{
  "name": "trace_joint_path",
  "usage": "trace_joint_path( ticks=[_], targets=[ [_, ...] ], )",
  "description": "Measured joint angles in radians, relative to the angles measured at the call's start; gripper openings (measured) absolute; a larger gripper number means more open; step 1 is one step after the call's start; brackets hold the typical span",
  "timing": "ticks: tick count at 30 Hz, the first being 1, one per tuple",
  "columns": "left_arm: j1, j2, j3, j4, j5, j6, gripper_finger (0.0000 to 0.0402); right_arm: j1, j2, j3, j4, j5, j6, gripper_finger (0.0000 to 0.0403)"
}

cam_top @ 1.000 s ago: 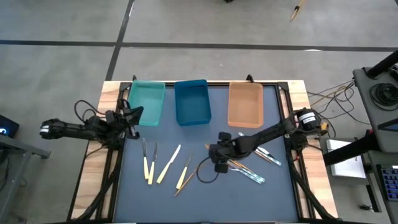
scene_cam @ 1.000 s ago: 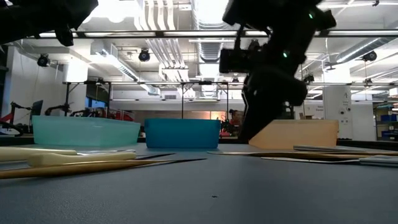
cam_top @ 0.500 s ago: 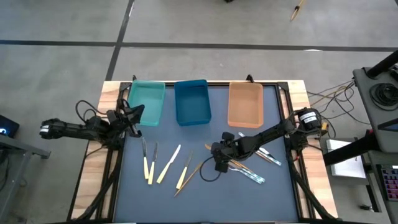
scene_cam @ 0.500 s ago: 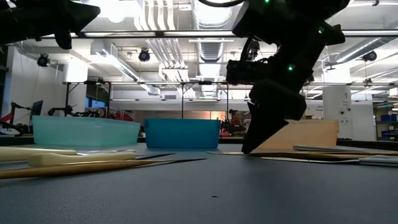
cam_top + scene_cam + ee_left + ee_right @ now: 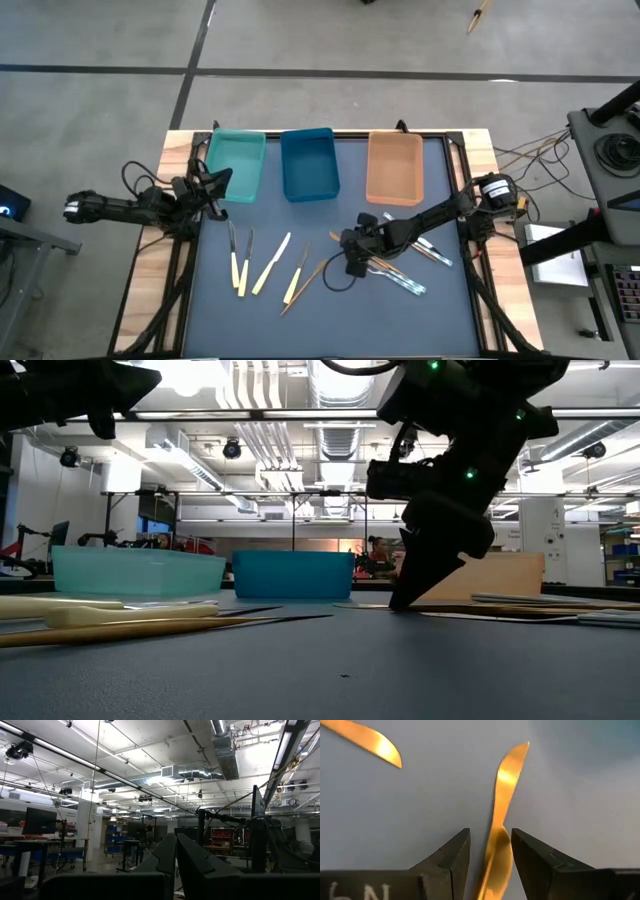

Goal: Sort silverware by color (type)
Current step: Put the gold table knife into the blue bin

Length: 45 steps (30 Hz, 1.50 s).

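- Right gripper point(image 5: 345, 262) sits low over the mat just right of centre, arm reaching in from 3 o'clock; its fingers point(image 5: 451, 857) stand spread on either side of a gold knife point(image 5: 501, 810), not pinching it.
- Left gripper point(image 5: 222, 180) is pressed shut, raised at 9 o'clock by the teal tray point(image 5: 237, 164).
- Cream cutlery point(image 5: 258, 286) lies at 7 o'clock; a mixed pile point(image 5: 410, 270) with blue-handled pieces lies at 4 o'clock.
- Teal, blue tray point(image 5: 309, 163) and orange tray point(image 5: 394, 167) line the far edge at 12 o'clock, nothing visible inside.
- Pile pieces overlap under the arm; hard to count.
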<state>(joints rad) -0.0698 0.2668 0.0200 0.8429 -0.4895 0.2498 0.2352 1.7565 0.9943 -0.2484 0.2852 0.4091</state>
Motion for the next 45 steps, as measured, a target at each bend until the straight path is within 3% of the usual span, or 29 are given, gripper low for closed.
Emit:
trace_joint_path(
  ticks=[13,27,45],
  targets=[
    [0.000,0.000,0.000,0.000,0.000,0.000,0.0000,-0.001,0.000,-0.014,0.012,-0.021,0.054,0.0130],
    [0.000,0.000,0.000,0.000,0.000,0.000,0.0000,-0.003,-0.001,-0.054,0.110,-0.020,0.055,0.0014],
    [0.000,0.000,0.000,0.001,0.000,0.000,0.0000,-0.025,-0.005,-0.002,0.156,-0.016,0.121,0.0008]
  ],
)
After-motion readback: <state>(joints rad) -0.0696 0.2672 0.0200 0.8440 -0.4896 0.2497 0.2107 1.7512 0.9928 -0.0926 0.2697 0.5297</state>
